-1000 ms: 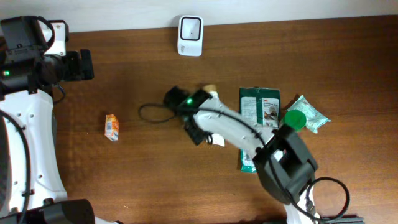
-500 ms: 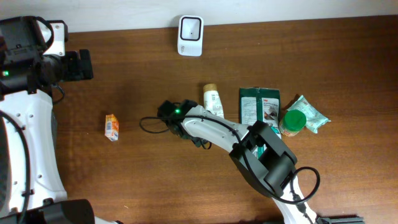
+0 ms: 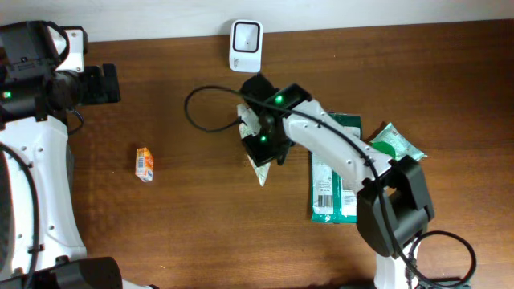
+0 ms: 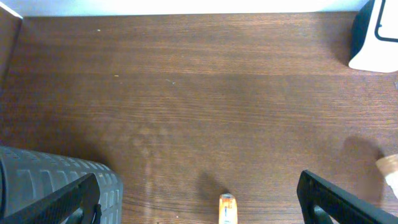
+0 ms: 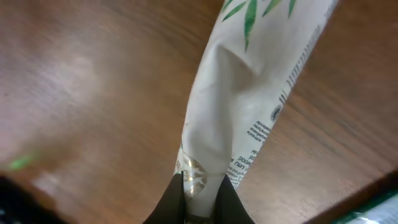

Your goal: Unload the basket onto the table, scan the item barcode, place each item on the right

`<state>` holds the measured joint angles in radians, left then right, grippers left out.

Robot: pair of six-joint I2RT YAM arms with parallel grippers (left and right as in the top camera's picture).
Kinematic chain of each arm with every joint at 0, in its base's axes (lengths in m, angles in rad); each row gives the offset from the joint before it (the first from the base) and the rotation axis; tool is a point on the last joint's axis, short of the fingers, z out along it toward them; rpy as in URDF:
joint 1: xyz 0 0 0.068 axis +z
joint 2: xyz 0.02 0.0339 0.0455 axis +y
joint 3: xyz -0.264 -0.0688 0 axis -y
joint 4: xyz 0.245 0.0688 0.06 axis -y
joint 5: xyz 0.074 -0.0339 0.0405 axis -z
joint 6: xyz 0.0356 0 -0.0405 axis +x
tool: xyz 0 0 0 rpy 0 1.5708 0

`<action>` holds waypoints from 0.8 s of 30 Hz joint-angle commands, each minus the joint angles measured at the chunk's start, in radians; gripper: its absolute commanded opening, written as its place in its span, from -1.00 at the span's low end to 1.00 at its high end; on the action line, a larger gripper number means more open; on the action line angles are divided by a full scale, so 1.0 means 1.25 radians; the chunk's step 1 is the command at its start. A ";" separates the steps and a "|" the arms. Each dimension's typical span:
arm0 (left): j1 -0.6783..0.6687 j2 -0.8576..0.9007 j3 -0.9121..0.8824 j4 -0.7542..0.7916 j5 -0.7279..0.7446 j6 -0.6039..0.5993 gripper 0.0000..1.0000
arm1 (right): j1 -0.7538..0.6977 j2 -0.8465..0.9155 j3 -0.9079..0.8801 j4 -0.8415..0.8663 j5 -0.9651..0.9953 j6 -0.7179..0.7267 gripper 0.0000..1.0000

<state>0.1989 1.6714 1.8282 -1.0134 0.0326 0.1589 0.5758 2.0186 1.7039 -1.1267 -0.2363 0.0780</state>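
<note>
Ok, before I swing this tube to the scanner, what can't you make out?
- Tube barcode: right wrist view shows only small blurred print; overhead, the right arm covers most of it.
- Scanner: left wrist view, cut by the right edge.
- Orange box: left wrist view, cut by the bottom edge.

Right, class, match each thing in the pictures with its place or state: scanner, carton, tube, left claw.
Things:
1. scanner
2. carton
3. tube
4. left claw

Places or states:
A. pinched in the right claw
B. open, holding nothing
C. by the far edge of the table
D. lying alone near the left arm

Pairs: 1-C, 2-D, 3-A, 4-B
</note>
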 commanded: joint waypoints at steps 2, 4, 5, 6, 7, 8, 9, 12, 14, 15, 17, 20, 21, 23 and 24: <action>0.005 -0.009 0.009 0.001 -0.003 -0.013 0.98 | 0.051 -0.021 -0.003 0.011 0.334 0.053 -0.91; 0.005 -0.009 0.009 0.000 -0.003 -0.013 0.98 | 0.101 0.016 -0.017 0.013 0.519 0.061 -0.91; 0.005 -0.009 0.009 0.001 -0.003 -0.013 0.98 | 0.121 0.042 -0.022 0.013 0.577 0.060 -0.92; 0.005 -0.009 0.009 0.001 -0.003 -0.013 0.98 | 0.143 0.074 -0.023 0.013 0.602 0.042 -0.92; 0.005 -0.009 0.009 0.001 -0.003 -0.013 0.98 | 0.167 0.104 -0.023 0.014 0.613 0.039 -0.92; 0.005 -0.009 0.009 0.001 -0.003 -0.013 0.98 | 0.192 0.123 -0.023 0.013 0.628 0.038 -0.90; 0.005 -0.009 0.009 0.001 -0.003 -0.013 0.98 | 0.212 0.128 -0.023 0.017 0.626 0.034 -0.46; 0.005 -0.009 0.009 0.001 -0.003 -0.013 0.98 | 0.214 0.097 0.024 0.019 0.437 0.049 -0.23; 0.005 -0.009 0.009 0.001 -0.003 -0.013 0.98 | 0.159 0.060 0.074 -0.005 0.292 0.046 -0.09; 0.005 -0.009 0.009 0.001 -0.003 -0.013 0.98 | 0.120 0.043 0.086 -0.017 0.238 0.050 -0.08; 0.005 -0.009 0.009 0.001 -0.003 -0.013 0.99 | -0.007 0.028 0.088 -0.027 0.087 0.078 -0.08; 0.005 -0.009 0.009 0.001 -0.003 -0.013 0.98 | -0.160 0.044 0.031 0.027 -0.109 0.083 -0.01; 0.005 -0.009 0.009 0.000 -0.003 -0.013 0.98 | -0.185 0.045 0.007 0.047 -0.155 0.067 -0.01; 0.005 -0.009 0.009 0.001 -0.001 -0.013 0.98 | -0.205 0.047 -0.039 0.087 -0.164 0.058 0.00; 0.005 -0.009 0.009 0.001 0.001 -0.013 0.98 | -0.206 0.048 -0.059 0.111 -0.167 0.058 0.01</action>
<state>0.1989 1.6714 1.8282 -1.0130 0.0326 0.1589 0.3157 2.0739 1.6821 -1.0298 -0.3683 0.1719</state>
